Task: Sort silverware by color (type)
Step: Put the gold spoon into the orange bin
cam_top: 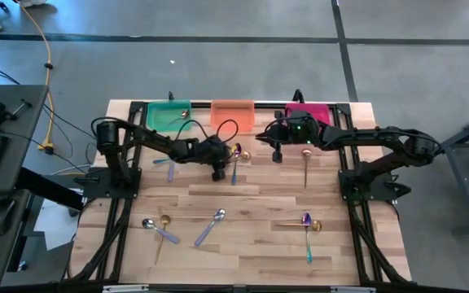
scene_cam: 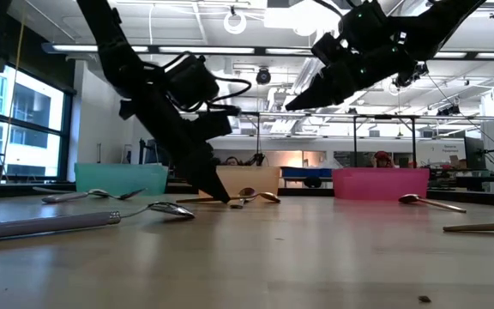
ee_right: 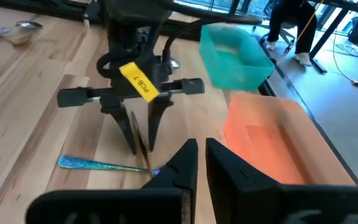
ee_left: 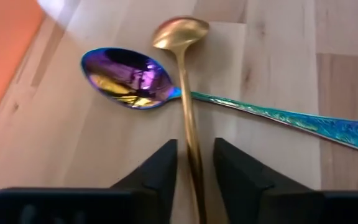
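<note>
— What crowds the left gripper [ee_left: 194, 171]?
— Its fingers straddle a gold spoon [ee_left: 182, 74] lying across an iridescent spoon [ee_left: 129, 78], beside the orange bin [cam_top: 232, 113].
— The right gripper [ee_right: 201, 163]?
— Raised, pinched shut, empty.

We note the table [ee_left: 272, 37]: pale wood planks, visible grain, low satin sheen. Gold spoon [ee_left: 185, 93]: polished metal, smooth, warm mirror gloss. Lying under it, the iridescent spoon [ee_left: 129, 78]: glossy metal, purple-blue bowl reflecting light; its teal handle carries an embossed scroll pattern, rougher to the eye. Left claw [ee_left: 194, 180] over the gold handle: matt black, looks like plastic. Right claw [ee_right: 201, 168]: same dull black finish. Beside the spoons, the orange bin [ee_right: 278, 137]: translucent plastic, smooth, soft sheen; green bin [ee_right: 235, 53] alike.
</note>
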{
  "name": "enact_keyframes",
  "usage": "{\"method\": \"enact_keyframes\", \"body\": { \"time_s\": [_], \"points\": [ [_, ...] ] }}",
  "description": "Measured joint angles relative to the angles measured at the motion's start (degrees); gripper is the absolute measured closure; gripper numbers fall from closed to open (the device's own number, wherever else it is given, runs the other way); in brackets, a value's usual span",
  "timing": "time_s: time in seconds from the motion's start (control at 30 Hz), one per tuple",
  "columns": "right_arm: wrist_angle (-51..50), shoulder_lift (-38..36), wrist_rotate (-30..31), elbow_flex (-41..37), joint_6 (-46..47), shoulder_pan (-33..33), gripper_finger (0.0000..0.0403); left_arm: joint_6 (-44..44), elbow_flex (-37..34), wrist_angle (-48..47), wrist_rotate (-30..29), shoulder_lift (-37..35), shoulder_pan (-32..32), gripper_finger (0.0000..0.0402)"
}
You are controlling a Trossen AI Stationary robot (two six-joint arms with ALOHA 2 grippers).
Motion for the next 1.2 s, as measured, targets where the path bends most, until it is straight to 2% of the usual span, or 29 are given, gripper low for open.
{"method": "enact_keyframes", "body": {
  "time_s": [0.13, 0.2, 0.4, 0.57, 0.9, 1.1, 1.2],
  "points": [
    [0.3, 0.0, 0.0, 0.0, 0.09, 0.01, 0.0387, 2.36, 0.0, -1.31, 0.88, 0.02, -0.45, 0.0377],
    [0.27, 0.0, 0.0, 0.0, 0.13, 0.02, 0.0387, 2.6, 0.02, -1.88, 1.1, 0.03, -0.42, 0.0391],
    [0.31, 0.0, 0.02, 0.0, 0.06, 0.02, 0.0387, 2.7, -0.24, -3.16, 0.62, -1.64, -0.52, 0.0395],
    [0.38, 0.0, 0.04, 0.0, 0.0, 0.02, 0.0387, 2.76, -0.66, -7.04, 0.36, -6.44, 0.5, 0.0397],
    [0.84, 0.0, 0.22, -0.02, -0.02, 0.02, 0.0387, 2.68, 1.29, -7.79, -0.13, -16.54, 6.04, 0.0398],
    [2.12, 0.01, 0.2, -0.02, -0.12, 0.02, 0.0387, 4.01, 8.13, -7.72, -0.31, -14.46, 12.94, 0.0398],
    [2.13, 0.02, 0.2, -0.02, -0.35, 0.02, 0.0387, 4.07, 12.4, -8.06, 1.62, -11.74, 16.14, 0.0398]
  ]
}}
